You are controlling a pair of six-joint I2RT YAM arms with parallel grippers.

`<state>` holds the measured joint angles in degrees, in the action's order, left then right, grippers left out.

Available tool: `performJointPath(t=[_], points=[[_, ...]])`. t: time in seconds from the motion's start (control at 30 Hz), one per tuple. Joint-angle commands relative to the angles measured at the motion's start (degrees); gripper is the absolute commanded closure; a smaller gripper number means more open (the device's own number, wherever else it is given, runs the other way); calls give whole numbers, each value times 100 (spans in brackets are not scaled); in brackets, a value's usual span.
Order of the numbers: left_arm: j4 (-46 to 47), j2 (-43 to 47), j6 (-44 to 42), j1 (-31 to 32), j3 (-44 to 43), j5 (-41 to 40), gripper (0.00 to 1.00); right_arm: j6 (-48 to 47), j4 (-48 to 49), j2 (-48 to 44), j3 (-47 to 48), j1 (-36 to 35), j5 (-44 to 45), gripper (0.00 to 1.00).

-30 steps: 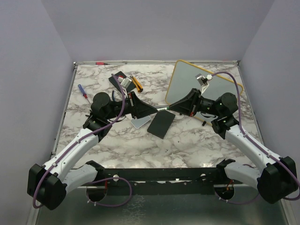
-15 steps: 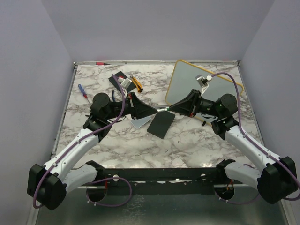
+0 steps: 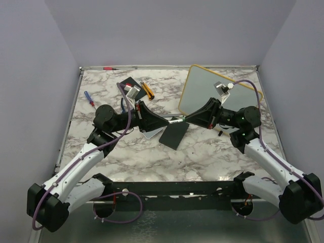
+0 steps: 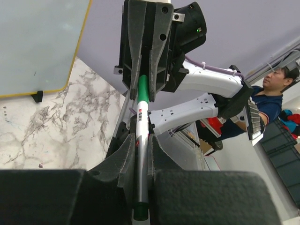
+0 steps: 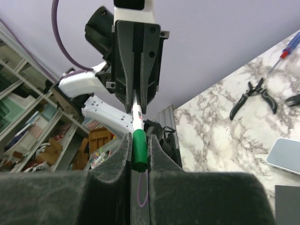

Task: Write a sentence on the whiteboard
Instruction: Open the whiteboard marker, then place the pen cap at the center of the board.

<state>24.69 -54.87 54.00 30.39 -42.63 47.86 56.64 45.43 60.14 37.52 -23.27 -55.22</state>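
Observation:
A green-capped white marker (image 3: pixel 176 120) hangs level above the table between my two grippers. My left gripper (image 3: pixel 168 121) is shut on its white barrel (image 4: pixel 142 117), near the tail end. My right gripper (image 3: pixel 186 119) faces it and is shut on the green cap (image 5: pixel 139 152). In the left wrist view my left gripper (image 4: pixel 140 138) pinches the barrel, with the right gripper (image 4: pixel 144 96) beyond. The whiteboard (image 3: pixel 202 88), yellow-rimmed, lies at the back right behind the right gripper. Its face (image 4: pixel 37 42) looks bare and the sentence is not in view.
A black slab (image 3: pixel 174 134) and a pale pad (image 3: pixel 151 132) lie under the grippers. A blue-handled screwdriver (image 3: pixel 89 97), pliers (image 5: pixel 255 96), an orange tool (image 3: pixel 147 90) and a red pen (image 3: pixel 109 68) sit at the back left. A small black piece (image 3: pixel 220 133) lies by the board.
My left gripper has shut on the marker's barrel. Both wrists have drawn slightly outwards, left arm leftwards and right arm rightwards, with the marker still between them.

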Motion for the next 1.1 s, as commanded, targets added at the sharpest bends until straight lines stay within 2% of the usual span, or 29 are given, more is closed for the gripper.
performJointPath(t=[0.0,0.2,0.3,0.47,0.57,0.67,0.8,0.87,0.97,1.07], points=[[599,467,102,-63,-19,274,100,55,6,-261,-120,441,-77,99],[382,546,-70,-169,-46,152,100,-757,-1326,-608,198,521,19,100],[-69,555,-379,-211,-144,239,100,-1225,-2090,-812,386,575,126,99],[-1877,598,-1923,-321,-640,62,100,-1739,-3023,-1219,625,762,366,99],[-2451,617,-2526,-424,-841,-326,100,-2209,-3745,-1303,769,762,615,99],[-2920,522,-3067,-464,-949,-1161,100,-2684,-4497,-1355,723,759,1080,99],[-3601,267,-3777,-464,-1137,-3299,100,-2951,-5136,-1490,322,471,2020,99],[-3621,162,-4028,-464,-1085,-4036,100,-2955,-5246,-1502,52,77,2593,99],[-3519,23,-4319,-464,-920,-4573,100,-2792,-5213,-1460,-390,-870,3834,99],[-3169,38,-4443,-464,-472,-4745,100,-2584,-5074,-1300,-761,-1776,5082,99]])
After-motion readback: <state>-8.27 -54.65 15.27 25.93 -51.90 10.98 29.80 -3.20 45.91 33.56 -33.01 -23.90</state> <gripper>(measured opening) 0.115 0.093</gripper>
